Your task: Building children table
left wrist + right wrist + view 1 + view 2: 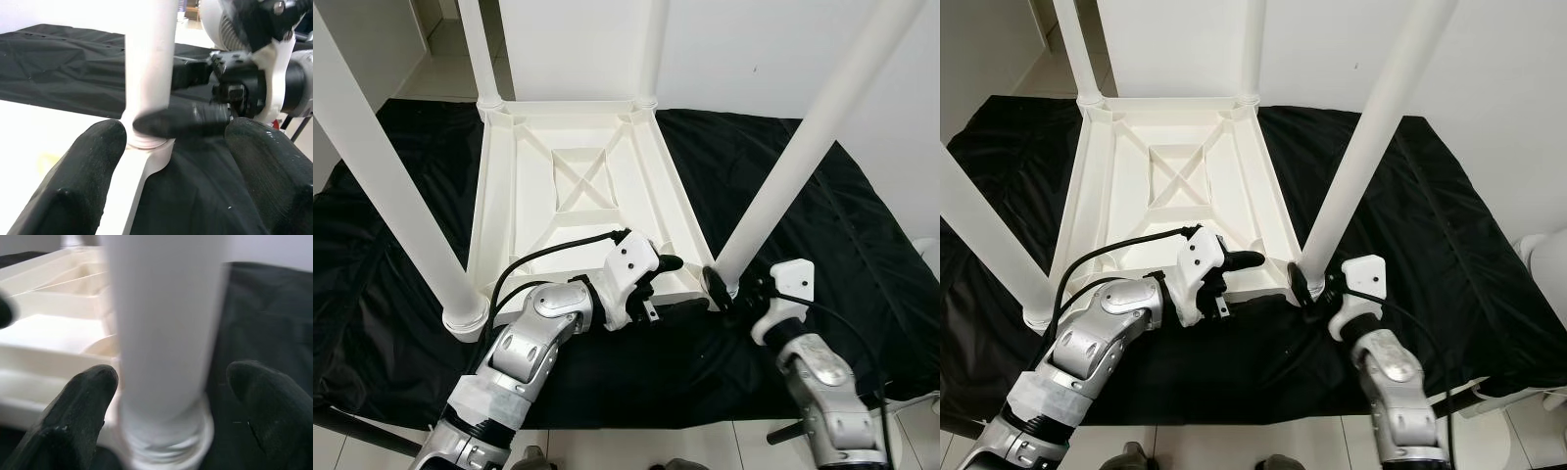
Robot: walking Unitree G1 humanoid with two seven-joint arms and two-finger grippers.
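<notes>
Straddling near table leg (803,147) base, right hand (724,286) wide, left hand (668,264) wide beside upturned tabletop (499,196)

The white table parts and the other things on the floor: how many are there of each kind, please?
White table legs standing in the corners: 4 (near right, near left, far left, far right)
White tabletop, upside down: 1
Black cloth beneath: 1
Robot grippers: 2 (left gripper, right gripper)
Total: 8

The table (582,196) sits upside down on the cloth (822,215), one leg at each corner. Left gripper (668,266) is at its near edge, right gripper (729,286) around the near-right leg (793,166).
</notes>
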